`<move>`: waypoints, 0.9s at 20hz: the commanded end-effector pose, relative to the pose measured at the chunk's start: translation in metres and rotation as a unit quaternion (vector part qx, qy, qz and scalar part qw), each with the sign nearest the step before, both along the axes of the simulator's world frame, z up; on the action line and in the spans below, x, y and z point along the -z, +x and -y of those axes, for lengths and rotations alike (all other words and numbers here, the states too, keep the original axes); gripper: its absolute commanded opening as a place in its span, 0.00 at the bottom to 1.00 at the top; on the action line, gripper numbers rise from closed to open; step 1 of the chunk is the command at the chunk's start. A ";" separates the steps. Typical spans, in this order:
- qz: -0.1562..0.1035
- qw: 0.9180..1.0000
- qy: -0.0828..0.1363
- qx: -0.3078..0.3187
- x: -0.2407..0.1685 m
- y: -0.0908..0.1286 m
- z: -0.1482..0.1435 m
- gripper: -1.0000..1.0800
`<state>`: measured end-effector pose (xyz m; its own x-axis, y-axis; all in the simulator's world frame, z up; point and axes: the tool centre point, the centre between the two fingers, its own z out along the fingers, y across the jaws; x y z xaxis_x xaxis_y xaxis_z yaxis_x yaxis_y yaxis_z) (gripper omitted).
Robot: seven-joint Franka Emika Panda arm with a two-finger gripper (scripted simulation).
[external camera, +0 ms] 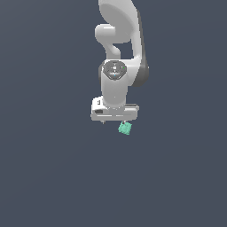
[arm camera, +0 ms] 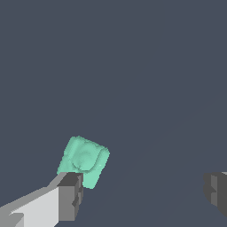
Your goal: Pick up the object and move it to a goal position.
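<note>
Mint-green and ridged, the small block sits tilted just below the white gripper, toward the exterior view's right of it. The arm comes down from above over a plain dark grey surface. In the wrist view the jaws stand wide apart: the block lies right at the tip of one dark finger, while the other finger is well away. Whether that finger actually touches the block cannot be told.
</note>
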<state>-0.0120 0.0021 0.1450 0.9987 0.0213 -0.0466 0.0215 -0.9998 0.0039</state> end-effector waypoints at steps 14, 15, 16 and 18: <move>0.001 1.000 0.000 0.002 0.009 0.002 0.014 0.96; 0.001 1.000 0.000 0.004 0.010 0.002 0.014 0.96; 0.001 1.000 0.000 0.005 0.010 0.002 0.013 0.96; 0.002 1.000 -0.001 0.010 0.012 0.001 0.011 0.96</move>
<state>-0.0105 -0.0105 0.1343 0.9991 0.0067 -0.0431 0.0069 -1.0000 0.0050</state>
